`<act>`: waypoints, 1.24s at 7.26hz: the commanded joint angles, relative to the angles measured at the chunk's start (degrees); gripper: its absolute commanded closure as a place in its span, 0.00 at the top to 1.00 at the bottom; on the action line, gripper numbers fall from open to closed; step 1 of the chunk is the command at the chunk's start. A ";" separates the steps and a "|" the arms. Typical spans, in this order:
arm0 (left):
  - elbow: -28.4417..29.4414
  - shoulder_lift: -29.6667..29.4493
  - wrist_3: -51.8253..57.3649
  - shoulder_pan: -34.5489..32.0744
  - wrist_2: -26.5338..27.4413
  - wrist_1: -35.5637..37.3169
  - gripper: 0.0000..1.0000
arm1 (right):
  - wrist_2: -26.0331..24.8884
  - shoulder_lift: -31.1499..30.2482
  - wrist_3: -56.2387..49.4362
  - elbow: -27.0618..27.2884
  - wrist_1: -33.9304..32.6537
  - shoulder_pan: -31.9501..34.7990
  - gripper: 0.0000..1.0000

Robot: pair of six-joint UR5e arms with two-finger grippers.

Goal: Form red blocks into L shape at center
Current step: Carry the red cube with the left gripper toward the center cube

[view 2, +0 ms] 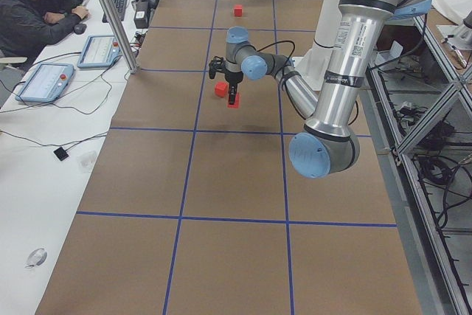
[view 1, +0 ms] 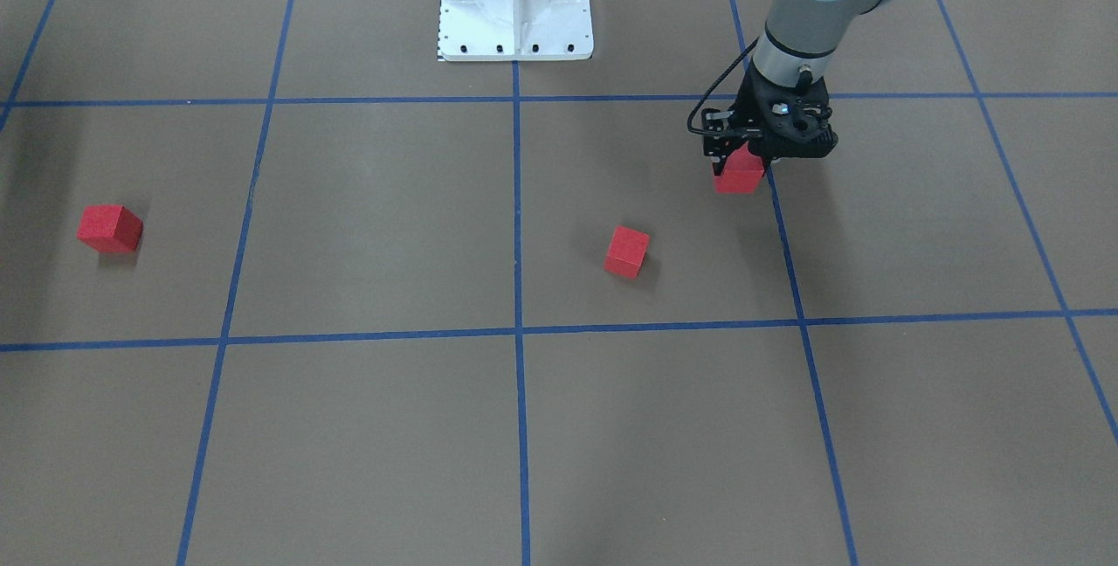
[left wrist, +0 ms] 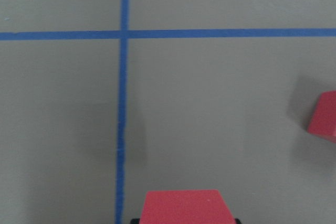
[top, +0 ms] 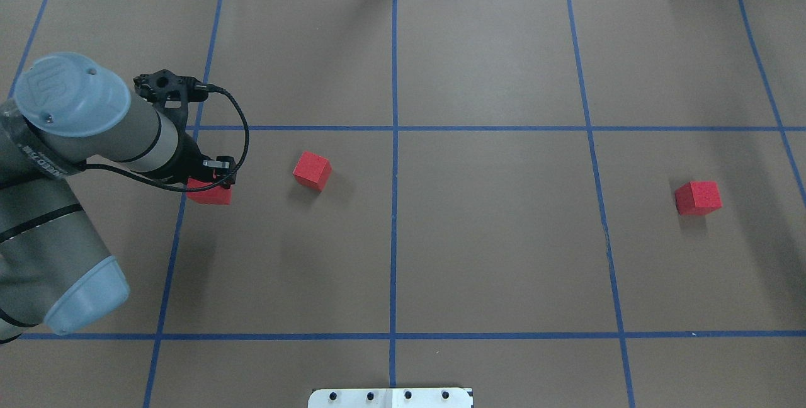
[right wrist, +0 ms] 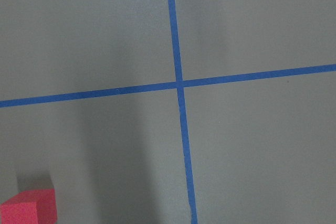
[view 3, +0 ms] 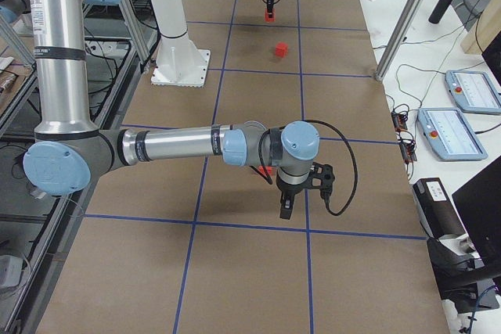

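A small matte red cube point(left wrist: 184, 205) is gripped in the left tool point(view 1: 741, 169), beside a blue tape line point(left wrist: 122, 129) on the brown desk point(top: 491, 238). A second red cube point(top: 312, 170) lies near; a third red cube point(top: 698, 198) near the right tool point(view 3: 285, 212), which is empty, though whether it is open or closed I cannot tell.

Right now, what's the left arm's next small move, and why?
Probably lift and carry toward the centre tape line. The left pincer looks closed on a red block well off that line. The second block and third block lie apart, so no L yet.
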 commanded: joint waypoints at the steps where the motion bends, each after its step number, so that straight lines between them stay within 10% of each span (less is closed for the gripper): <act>1: 2.17 -11.13 -0.20 1.49 0.25 8.05 0.00 | 0.00 -0.04 0.00 -0.02 0.00 0.00 0.99; 4: 19.62 -28.71 -3.79 5.45 0.43 7.05 0.00 | 0.00 0.57 0.00 0.33 0.09 0.00 0.99; 9: 40.22 -36.23 -9.87 8.52 3.93 -5.78 0.00 | 0.00 0.75 -0.17 1.21 0.09 -0.09 0.99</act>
